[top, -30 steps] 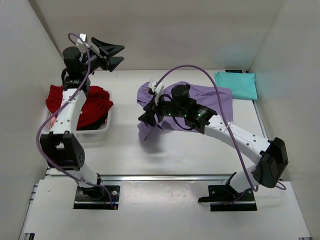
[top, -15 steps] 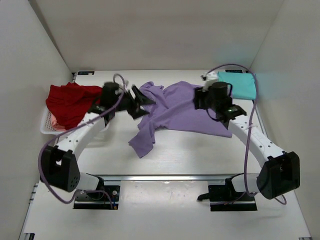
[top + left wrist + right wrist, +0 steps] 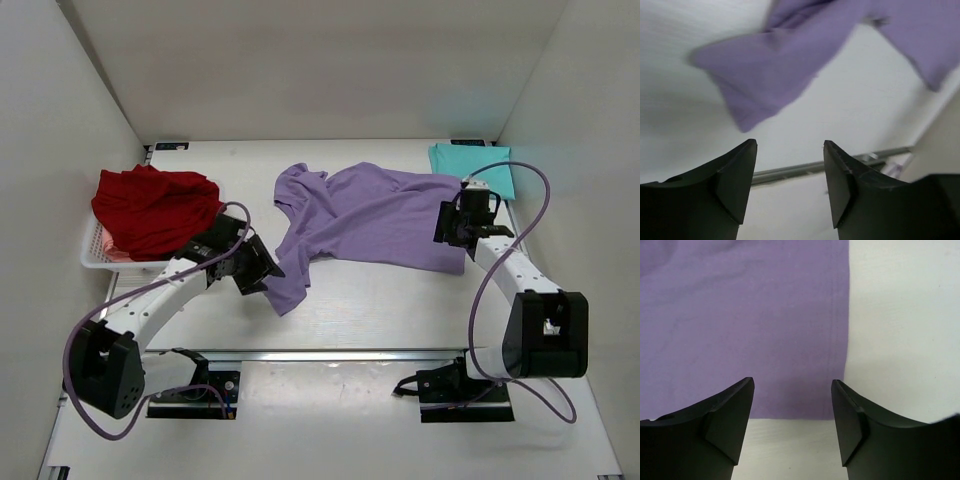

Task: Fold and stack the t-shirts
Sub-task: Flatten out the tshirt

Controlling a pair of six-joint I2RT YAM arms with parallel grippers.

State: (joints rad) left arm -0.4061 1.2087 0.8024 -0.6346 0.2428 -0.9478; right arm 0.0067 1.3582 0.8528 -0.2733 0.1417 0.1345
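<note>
Left gripper (image 3: 790, 145) is released: fingers spread, nothing between them, only bare bench (image 3: 390, 305) in the gap. It sits low just off the near-left tip of the purple shirt (image 3: 370, 215), pointing toward that trailing end, and the wrist view shows it clear of the cloth. Right gripper (image 3: 792, 382) is also released, fingers wide and empty. It is over the purple shirt's near-right corner. The bottom hem runs across the gap between the fingers, and the side edge lines up above one finger, with white bench beyond both edges. Can't tell if the tips touch the fabric. The purple shirt lies spread mid-bench, rumpled and unfolded, with one strip trailing toward the near edge on its left side. The teal shirt (image 3: 475, 168) lies folded flat at the purple shirt's far right. Their edges are close or touching, can't tell which. The red shirt (image 3: 150, 210) is heaped in the white basket (image 3: 95, 262), well left of the purple shirt, spilling over the rim. For room to move, there is a wide bare strip of bench on the near side of the purple shirt down to the metal rail (image 3: 340, 353). A narrower bare strip lies beyond it up to the back wall. The left arm lies in the gap between the purple shirt and the basket. Side walls stand close on both sides.
</note>
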